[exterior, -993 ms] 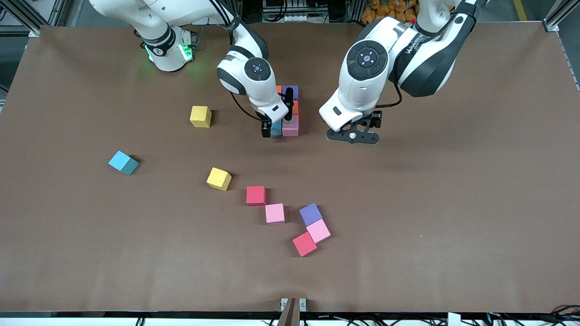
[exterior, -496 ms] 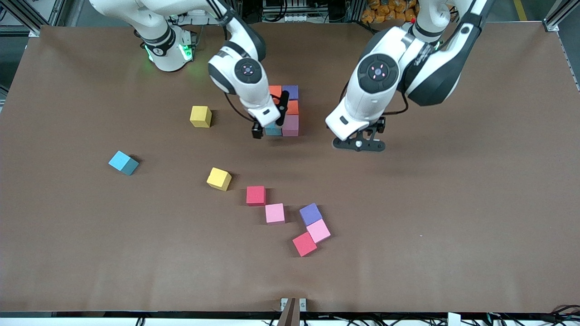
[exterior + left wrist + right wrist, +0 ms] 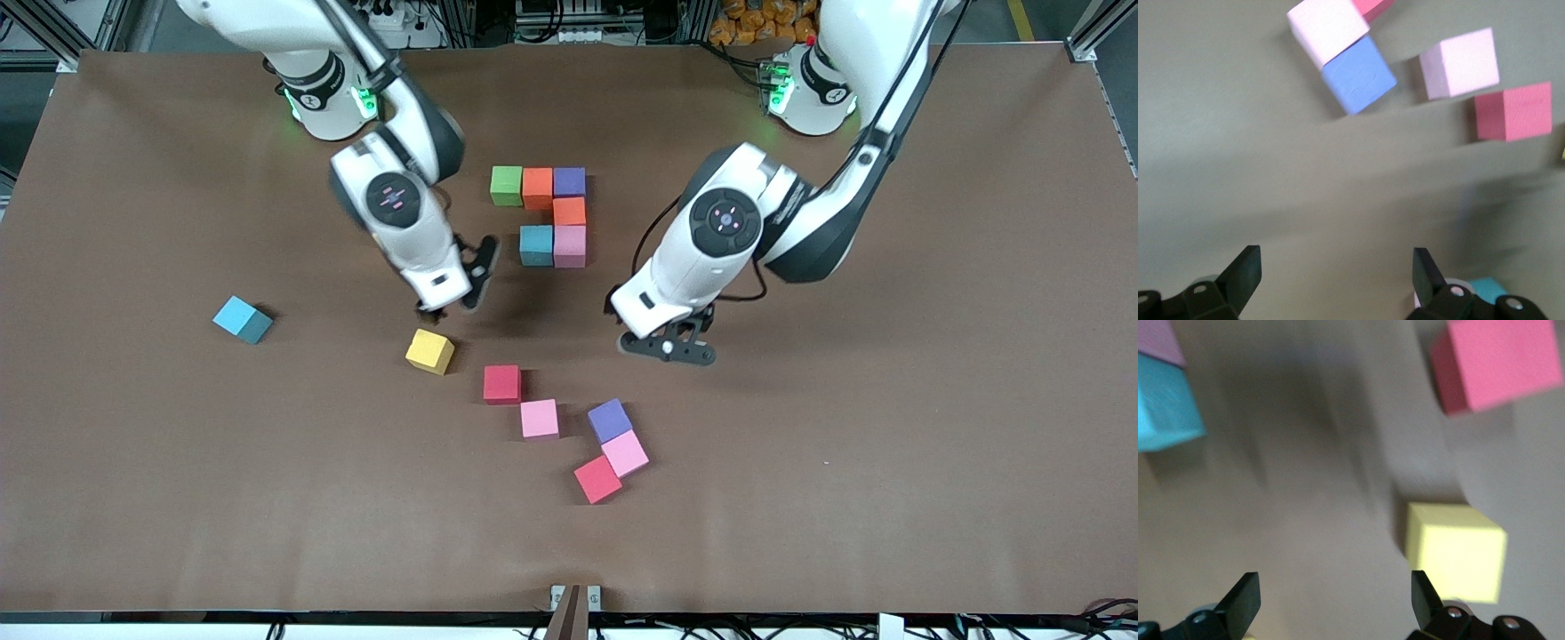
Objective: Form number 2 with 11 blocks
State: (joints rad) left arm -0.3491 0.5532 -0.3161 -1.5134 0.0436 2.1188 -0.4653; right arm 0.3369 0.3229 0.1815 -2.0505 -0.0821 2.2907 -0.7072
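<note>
A: Six blocks of the number 2 (image 3: 544,216) lie joined on the table (image 3: 889,427), seen from the front; loose cubes lie nearer the camera than it. The right tool (image 3: 452,286), fingers apart, hangs beside the digit, toward the right arm's end.

B: Left wrist view: the left tool (image 3: 1331,273), spread and empty, faces the purple block (image 3: 1358,75).

A: Right wrist view: the yellow block (image 3: 1455,551) sits just ahead of one fingertip, so the right arm looks closest.
</note>
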